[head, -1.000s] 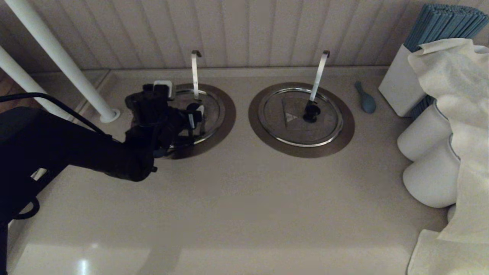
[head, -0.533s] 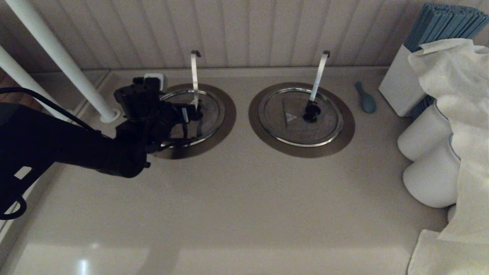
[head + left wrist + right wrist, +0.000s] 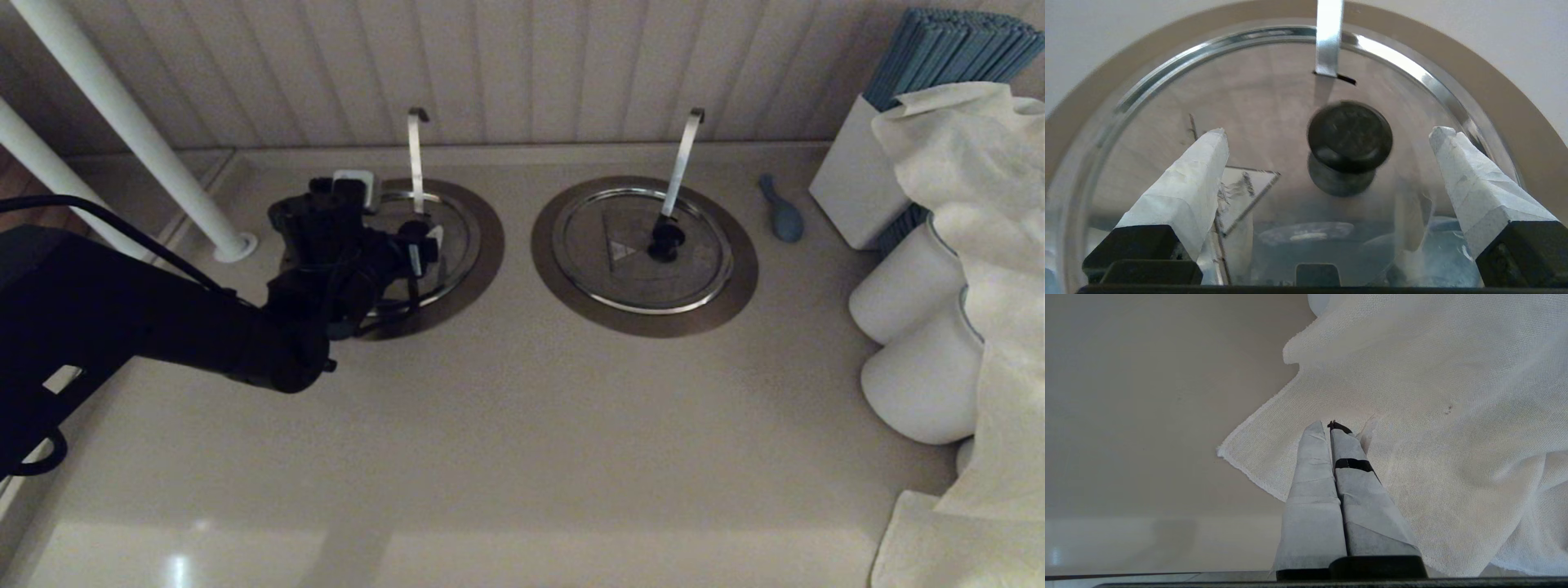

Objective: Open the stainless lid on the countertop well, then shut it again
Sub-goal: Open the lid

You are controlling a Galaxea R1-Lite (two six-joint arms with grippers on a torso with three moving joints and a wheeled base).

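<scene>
The stainless lid (image 3: 453, 237) lies flat on the countertop well, whose brownish flange (image 3: 487, 245) rings it at the back left of the beige counter. A narrow upright hooked ladle handle (image 3: 416, 155) rises through the lid. My left gripper (image 3: 412, 253) hovers over the lid's near half, open and holding nothing. In the left wrist view the black knob (image 3: 1349, 136) stands on the lid (image 3: 1257, 94) just ahead of the left gripper (image 3: 1329, 130), between its taped fingers (image 3: 1188, 192), with a pale triangular mark beside it. My right gripper (image 3: 1329, 425) is shut, parked over a white cloth (image 3: 1433, 416).
A twin lid (image 3: 620, 269) with a slanted handle (image 3: 682, 159) sits to the right. Past it lie a blue spoon-like thing (image 3: 782, 214), a white box of blue sheets (image 3: 857, 196), white jars (image 3: 914, 384) and draped cloth (image 3: 963, 147). White posts (image 3: 233, 245) stand at the left.
My left gripper swung a little to the left and back half a second ago, then returned over the lid. The lid has stayed flat.
</scene>
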